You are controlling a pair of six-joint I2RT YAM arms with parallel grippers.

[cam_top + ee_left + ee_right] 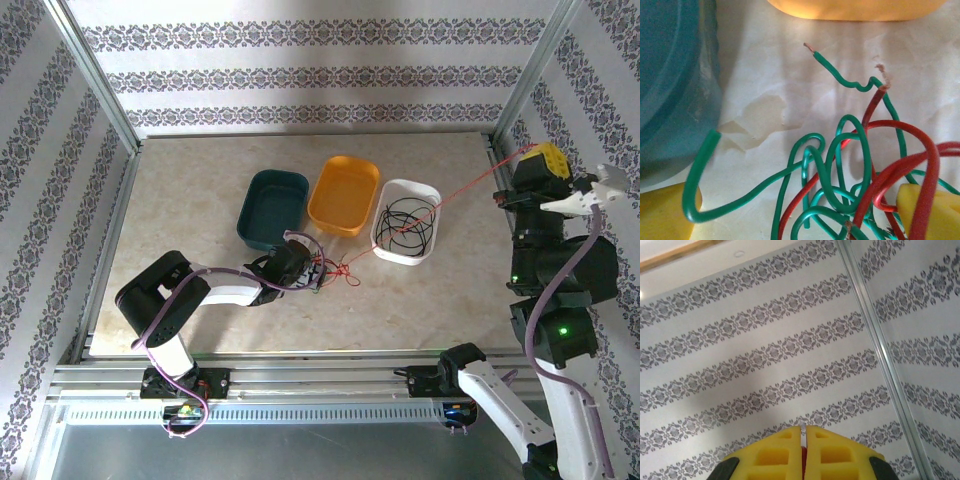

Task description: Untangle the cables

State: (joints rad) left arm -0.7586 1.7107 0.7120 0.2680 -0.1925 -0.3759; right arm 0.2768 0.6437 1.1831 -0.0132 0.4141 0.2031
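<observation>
A tangle of green cable (826, 167) and red cable (929, 165) lies on the table in front of the trays. My left gripper (800, 222) is open and low over this tangle, one yellow finger on each side; in the top view the left gripper (314, 270) sits at the knot's left edge. The red cable (470, 190) runs taut from the knot up to my right gripper (538, 158), raised high at the right. In the right wrist view the right gripper (803, 432) is shut with red cable showing between its pads. A black cable (405, 225) lies coiled in the white tray (425, 190).
A teal tray (272, 208) and an orange tray (345, 195) stand side by side behind the knot, left of the white tray. The teal tray (670, 85) is close to my left finger. Patterned walls and metal frame posts (520, 90) enclose the table.
</observation>
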